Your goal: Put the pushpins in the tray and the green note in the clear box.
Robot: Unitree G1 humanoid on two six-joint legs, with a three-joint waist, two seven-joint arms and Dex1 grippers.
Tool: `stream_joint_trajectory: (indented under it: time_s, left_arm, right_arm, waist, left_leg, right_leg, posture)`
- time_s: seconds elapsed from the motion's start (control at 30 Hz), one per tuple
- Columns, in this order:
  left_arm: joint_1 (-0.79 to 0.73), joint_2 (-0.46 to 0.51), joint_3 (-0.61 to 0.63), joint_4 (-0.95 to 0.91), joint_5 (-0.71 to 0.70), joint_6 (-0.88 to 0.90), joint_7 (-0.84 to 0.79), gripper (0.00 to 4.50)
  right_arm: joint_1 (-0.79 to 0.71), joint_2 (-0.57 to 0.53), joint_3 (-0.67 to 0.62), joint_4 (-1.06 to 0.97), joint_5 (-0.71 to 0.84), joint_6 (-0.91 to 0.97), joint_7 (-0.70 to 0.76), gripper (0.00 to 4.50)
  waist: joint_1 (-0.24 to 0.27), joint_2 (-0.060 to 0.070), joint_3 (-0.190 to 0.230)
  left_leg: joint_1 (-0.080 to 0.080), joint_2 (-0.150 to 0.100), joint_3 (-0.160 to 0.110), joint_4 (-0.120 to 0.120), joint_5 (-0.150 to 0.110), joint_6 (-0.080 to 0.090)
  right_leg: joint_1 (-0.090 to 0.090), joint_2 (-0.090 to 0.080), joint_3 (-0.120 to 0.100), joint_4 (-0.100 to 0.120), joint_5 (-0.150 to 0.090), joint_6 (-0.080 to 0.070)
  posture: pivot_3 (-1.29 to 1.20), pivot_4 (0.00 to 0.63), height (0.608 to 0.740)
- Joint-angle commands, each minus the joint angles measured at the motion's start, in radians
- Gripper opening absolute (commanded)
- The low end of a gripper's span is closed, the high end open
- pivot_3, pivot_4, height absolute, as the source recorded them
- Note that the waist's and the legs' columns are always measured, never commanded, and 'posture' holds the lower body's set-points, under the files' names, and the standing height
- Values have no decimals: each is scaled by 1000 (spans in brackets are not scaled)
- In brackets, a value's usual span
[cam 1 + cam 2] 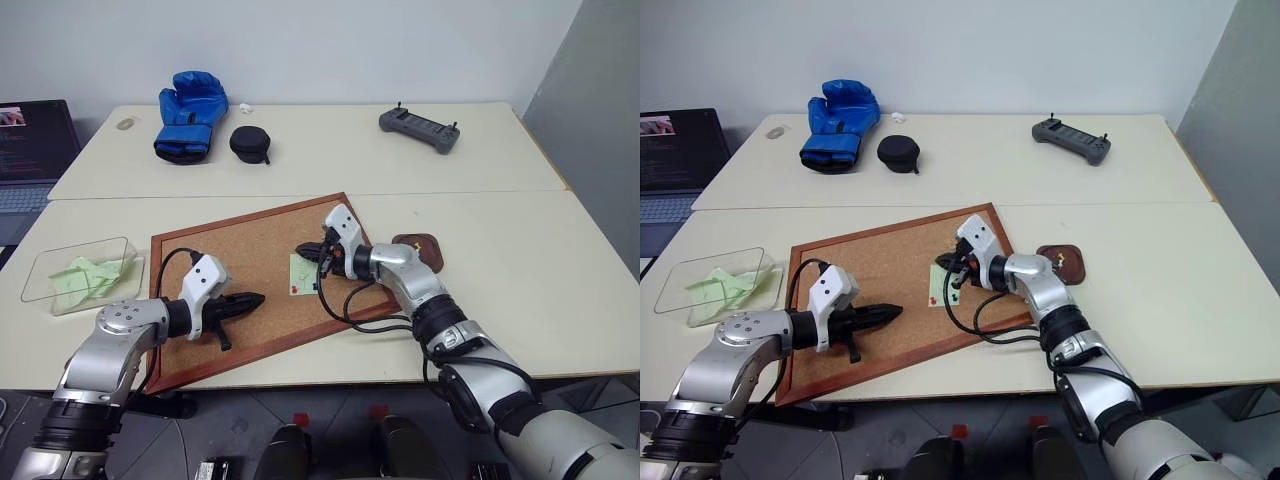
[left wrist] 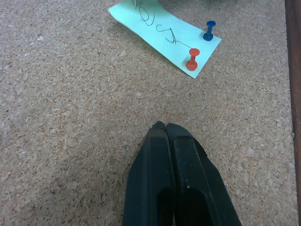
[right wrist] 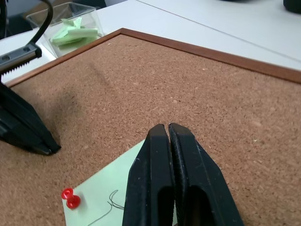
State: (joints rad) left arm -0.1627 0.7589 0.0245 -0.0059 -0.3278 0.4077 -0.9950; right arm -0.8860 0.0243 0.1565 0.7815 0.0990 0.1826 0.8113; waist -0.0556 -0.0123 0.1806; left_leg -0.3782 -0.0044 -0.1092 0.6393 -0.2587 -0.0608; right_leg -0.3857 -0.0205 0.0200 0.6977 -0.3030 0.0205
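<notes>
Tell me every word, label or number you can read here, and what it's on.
Green note pinned on the cork board: a handwritten scrawl, not legible as words.
Laptop screen: lines of text, too small to read.
Nothing else carries readable writing.

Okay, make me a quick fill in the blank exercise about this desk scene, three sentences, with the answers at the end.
1. The green note lies pinned on the ______ board.
2. Beside the red pushpin on the note stands a ______ one.
3. The clear box already holds crumpled ______ paper.

Answers: cork; blue; green
</notes>
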Motion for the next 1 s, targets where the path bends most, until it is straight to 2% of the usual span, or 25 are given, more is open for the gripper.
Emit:
stream_joint_trajectory:
  time_s: [0.03,0.23,0.4,0.63,0.77,1.0]
  left_arm:
    - [28,2,-53,32,43,26,-1,0]
    - [29,3,-54,32,44,24,-1,0]
    - [27,4,-55,31,44,25,-2,0]
    - [36,5,-53,22,42,25,5,0]
    - [39,3,-57,22,42,24,5,0]
    - [19,-5,-72,44,48,18,-1,0]
  right_arm:
    - [-30,5,-24,-65,31,50,1,36]
    - [-34,4,-48,-78,54,121,-4,36]
    - [-19,-22,-41,-147,40,63,-21,36]
    - [140,-189,-16,-534,-22,107,-60,36]
    - [242,-309,-80,-706,-28,201,-121,36]
    - [378,-416,-188,-754,-20,275,-215,36]
  waist:
    - [0,0,0]
    - [0,0,0]
    - [0,0,0]
    - [8,0,0]
    - [8,1,0]
    - [10,2,0]
  left_leg:
    - [0,0,0,0,0,0]
    - [0,0,0,0,0,0]
    - [0,0,0,0,0,0]
    - [-2,0,-1,0,0,0]
    - [-2,0,0,0,0,0]
    - [-1,-1,1,0,0,0]
  right_leg:
    - [0,0,0,0,0,0]
    - [0,0,0,0,0,0]
    - [0,0,0,0,0,0]
    - [0,-1,-1,-1,0,0]
    - [-1,-1,0,-1,0,0]
    - [0,-1,0,-2,0,0]
  posture:
    - [0,150,740]
    - [0,150,740]
    - [0,150,740]
    - [0,150,740]
    - [0,150,740]
    - [0,150,740]
